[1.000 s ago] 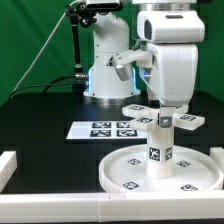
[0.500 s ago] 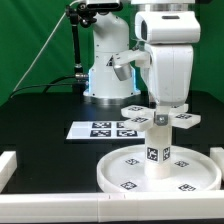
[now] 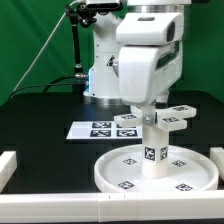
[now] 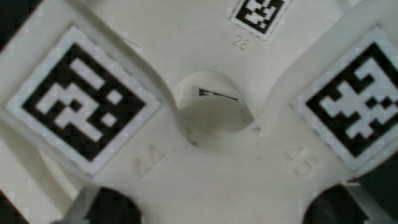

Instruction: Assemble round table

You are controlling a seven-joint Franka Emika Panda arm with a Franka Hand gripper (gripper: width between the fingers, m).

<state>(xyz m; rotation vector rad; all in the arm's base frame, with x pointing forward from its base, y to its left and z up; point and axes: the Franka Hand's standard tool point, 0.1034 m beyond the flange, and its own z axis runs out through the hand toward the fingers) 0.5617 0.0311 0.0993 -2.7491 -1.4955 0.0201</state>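
Round disc (image 3: 125,172) lying flat on the black bench (image 3: 40,110), rimmed face up, toward the exterior view's right. Cylinder post (image 3: 153,150) standing upright at disc centre, long axis vertical. Cross-shaped piece (image 3: 152,120) sitting level on the post top, arms spread horizontally, tagged faces up. Pincer (image 3: 148,113) pinching the cross-shaped piece (image 4: 196,110) at its middle; dark fingertips (image 4: 111,206) seen in the wrist view. Marker board (image 3: 102,129) flat on the bench behind the disc.

Smooth matt white plastic: disc (image 3: 160,172), post (image 3: 154,150), cross-shaped piece (image 3: 150,119).
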